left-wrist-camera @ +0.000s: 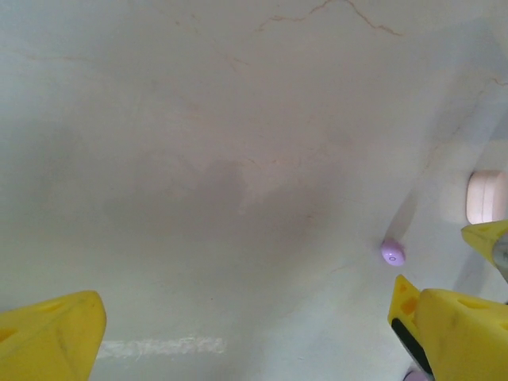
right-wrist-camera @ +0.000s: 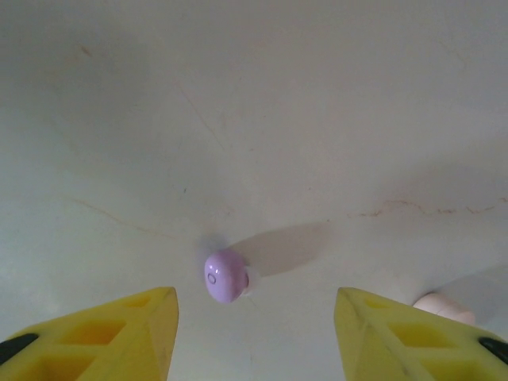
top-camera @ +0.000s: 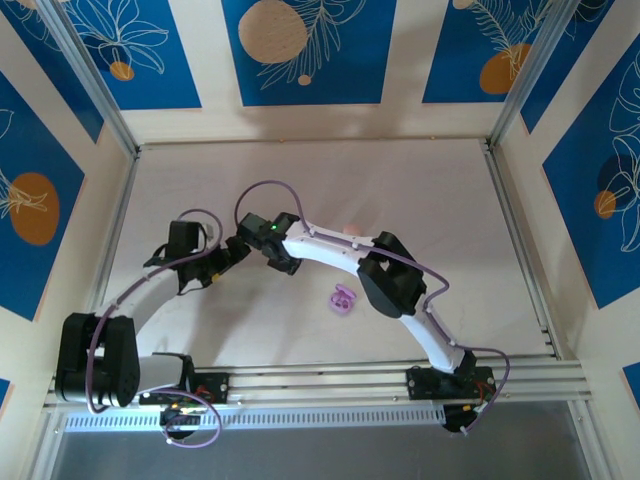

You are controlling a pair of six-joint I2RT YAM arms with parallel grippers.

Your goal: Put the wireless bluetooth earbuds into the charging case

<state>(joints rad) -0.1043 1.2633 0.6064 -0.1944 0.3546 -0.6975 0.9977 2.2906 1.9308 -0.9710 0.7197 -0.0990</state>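
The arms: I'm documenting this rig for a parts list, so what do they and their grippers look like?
Both the left arm and right arm have white shells, black joints and looping purple cables. The fingers are yellow with moulded pockets and black pads.

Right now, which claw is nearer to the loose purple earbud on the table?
Right. The right claw has the purple earbud centred just ahead of the gap between its open fingers. The left claw has it off to one side, by one fingertip.

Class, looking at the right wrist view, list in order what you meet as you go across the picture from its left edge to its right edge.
first yellow finger → purple earbud → second yellow finger
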